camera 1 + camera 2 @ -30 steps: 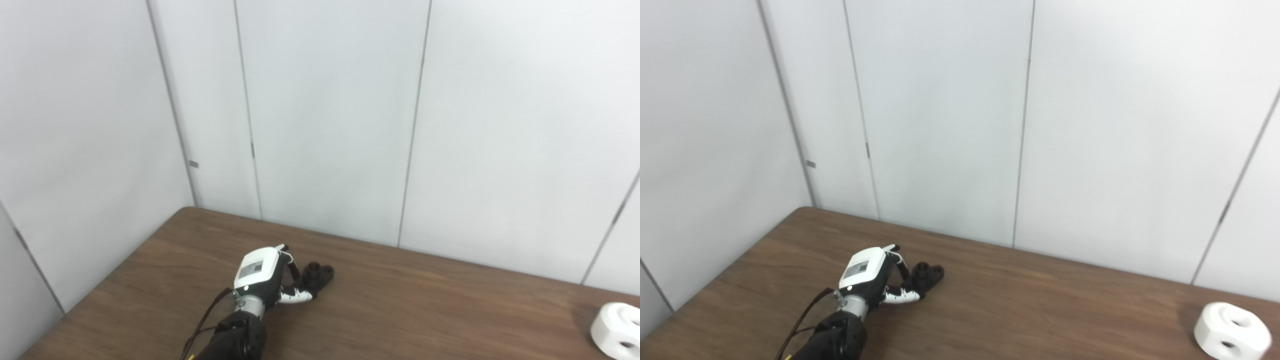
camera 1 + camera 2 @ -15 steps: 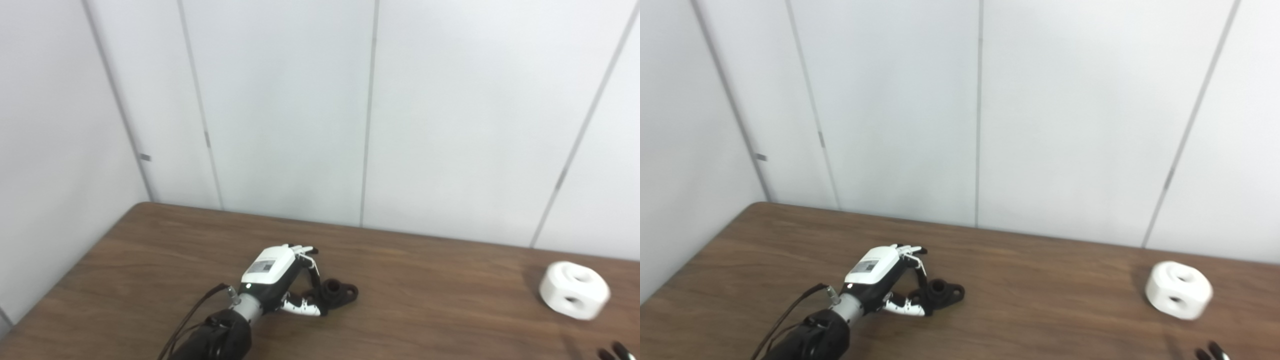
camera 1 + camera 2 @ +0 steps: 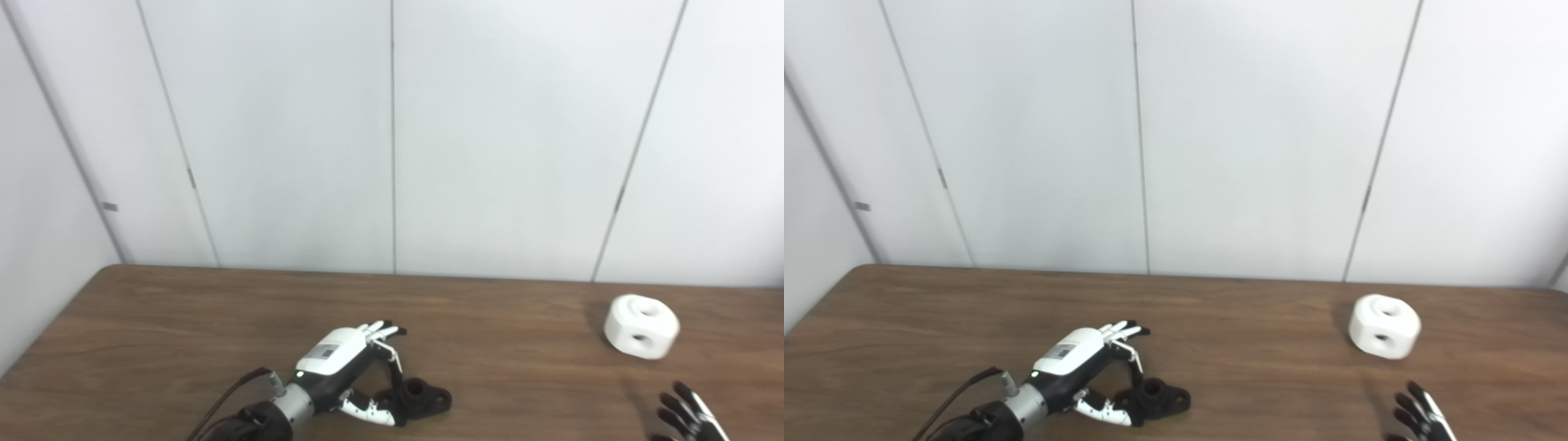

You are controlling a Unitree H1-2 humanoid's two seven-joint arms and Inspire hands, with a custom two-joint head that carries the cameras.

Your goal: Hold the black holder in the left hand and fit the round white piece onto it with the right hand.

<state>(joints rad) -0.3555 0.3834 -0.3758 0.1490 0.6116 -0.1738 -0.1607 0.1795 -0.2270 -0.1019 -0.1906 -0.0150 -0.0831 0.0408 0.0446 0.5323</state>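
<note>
Left eye view: left hand low over the wooden table, fingers spread and extended except the bent index finger, thumb curled below. Black holder is just right of that hand, pinched between its thumb and index finger. Right hand only partly in frame at the bottom right, fingers splayed, holding nothing. Round white piece sits beyond the right hand, well apart from the holder.
</note>
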